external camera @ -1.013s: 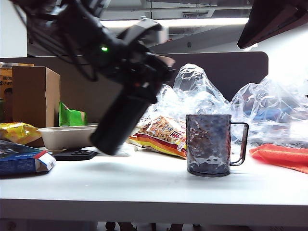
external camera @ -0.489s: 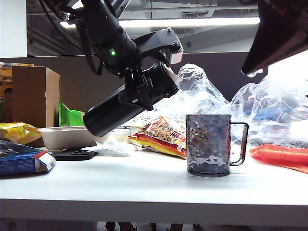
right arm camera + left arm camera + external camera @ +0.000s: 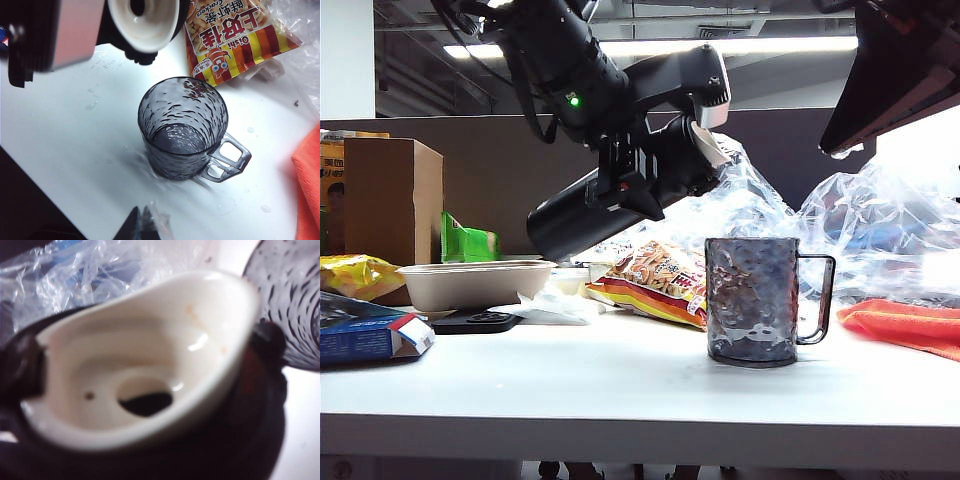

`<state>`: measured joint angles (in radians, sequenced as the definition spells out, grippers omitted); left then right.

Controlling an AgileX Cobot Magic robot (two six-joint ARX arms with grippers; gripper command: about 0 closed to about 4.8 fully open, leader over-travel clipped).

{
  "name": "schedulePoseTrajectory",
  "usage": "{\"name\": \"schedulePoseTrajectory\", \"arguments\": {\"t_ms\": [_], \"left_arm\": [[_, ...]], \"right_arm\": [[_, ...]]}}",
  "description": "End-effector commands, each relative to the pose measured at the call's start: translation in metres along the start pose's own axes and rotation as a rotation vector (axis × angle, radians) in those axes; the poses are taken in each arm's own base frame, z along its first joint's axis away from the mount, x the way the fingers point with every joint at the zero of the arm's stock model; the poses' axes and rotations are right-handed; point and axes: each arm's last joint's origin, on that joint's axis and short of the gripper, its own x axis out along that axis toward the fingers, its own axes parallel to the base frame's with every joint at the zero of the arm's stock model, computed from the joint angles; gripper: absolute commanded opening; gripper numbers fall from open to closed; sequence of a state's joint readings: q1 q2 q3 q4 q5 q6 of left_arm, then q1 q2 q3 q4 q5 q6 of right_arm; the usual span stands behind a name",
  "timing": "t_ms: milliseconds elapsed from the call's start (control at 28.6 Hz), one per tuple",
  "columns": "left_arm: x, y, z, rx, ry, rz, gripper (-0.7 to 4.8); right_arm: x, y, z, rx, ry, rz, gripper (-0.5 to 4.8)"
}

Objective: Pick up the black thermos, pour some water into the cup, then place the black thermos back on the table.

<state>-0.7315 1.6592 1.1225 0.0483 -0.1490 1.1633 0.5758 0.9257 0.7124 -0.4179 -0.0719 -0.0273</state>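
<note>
left gripper (image 3: 638, 175) — clamps black thermos (image 3: 582, 211) | tilted beside cup (image 3: 754, 300)

**Colours and patterns across the surface**

I see the black thermos (image 3: 595, 212) matte black, its spout (image 3: 145, 360) a creamy beige with a few orange specks. The cup (image 3: 754, 301) is smoky grey and translucent, its wall dimpled in a hammered pattern. The surface (image 3: 620, 385) is plain white. Behind, a snack bag (image 3: 235, 35) carries red and yellow stripes, and a cloth (image 3: 910, 325) at the right edge is bright orange.
</note>
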Motion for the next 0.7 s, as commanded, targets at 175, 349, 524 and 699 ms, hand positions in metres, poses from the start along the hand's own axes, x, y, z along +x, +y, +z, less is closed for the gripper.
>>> {"name": "schedulePoseTrajectory", "arguments": {"t_ms": [175, 349, 524, 699], "left_arm": [[-0.005, 0.01, 0.01, 0.058, -0.026, 0.089, -0.06], [-0.001, 0.009, 0.014, 0.08, 0.068, 0.118, -0.06], [0.005, 0.007, 0.02, 0.133, 0.064, 0.097, -0.06], [0.011, 0.004, 0.022, 0.159, 0.068, 0.097, -0.06]], "right_arm": [[-0.001, 0.0, 0.002, -0.002, -0.019, 0.002, -0.05], [-0.001, 0.001, 0.002, -0.002, -0.017, 0.018, -0.05], [-0.001, 0.001, 0.002, -0.003, -0.018, 0.02, -0.05], [-0.001, 0.001, 0.002, -0.007, -0.013, 0.021, -0.05]]}}
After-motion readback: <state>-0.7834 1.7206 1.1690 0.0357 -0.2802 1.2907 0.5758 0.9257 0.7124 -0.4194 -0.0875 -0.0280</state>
